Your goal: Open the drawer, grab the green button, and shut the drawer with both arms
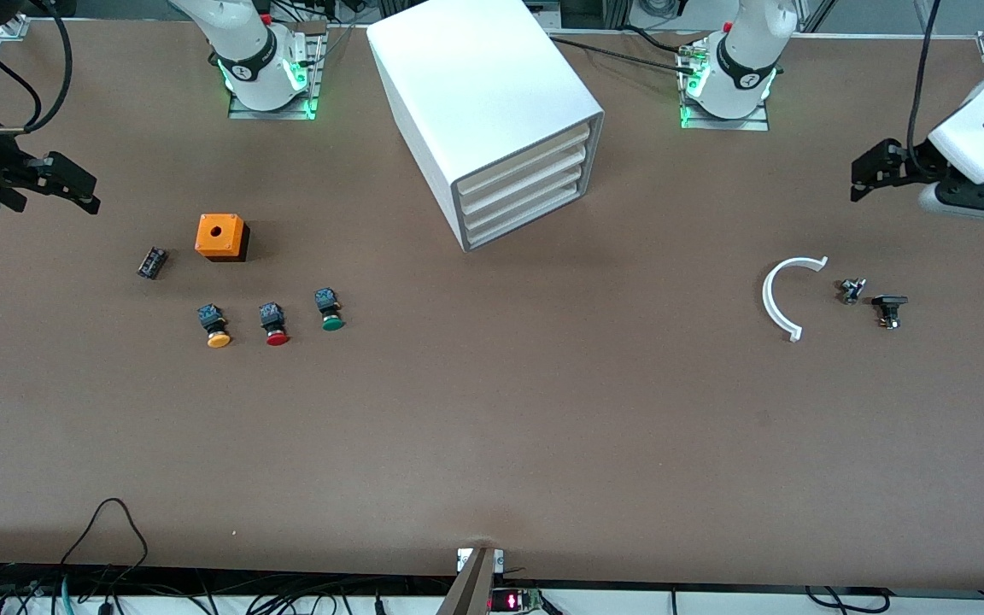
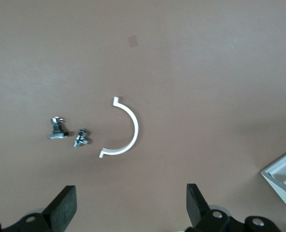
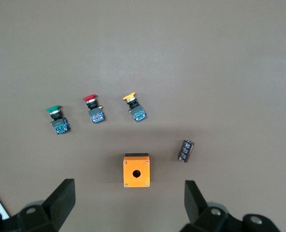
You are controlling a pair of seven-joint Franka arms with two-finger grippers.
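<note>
While both arms waited high at the two ends of the table, we found every drawer of the cabinet (image 1: 492, 111) pushed in. That white box stood at the upper middle of the front view, its grey-edged front turned toward the lower right of the frame, and the drawer (image 1: 526, 218) at the very bottom of the stack sat flush with the ones above it.

We saw the left gripper (image 1: 872, 175) at the right edge of that frame, over bare table, its fingers apart and holding nothing. Below it in the frame lay a white half ring (image 1: 778, 299) and, just beside that, two small metal fittings (image 1: 852, 290) and (image 1: 889, 307).

We saw the right gripper (image 1: 65, 184) at the left edge of the frame, likewise over bare table, fingers spread wide and empty.

We found the button (image 1: 330, 311) with the green cap lying on the table in the left half of the frame, outside the cabinet. It ended a row of three, with a red button (image 1: 274, 325) next to it and a yellow button (image 1: 214, 326) after that. An orange box (image 1: 220, 237) with a hole in its top stood above the row in the frame, and a small dark part (image 1: 152, 261) lay near it.
</note>
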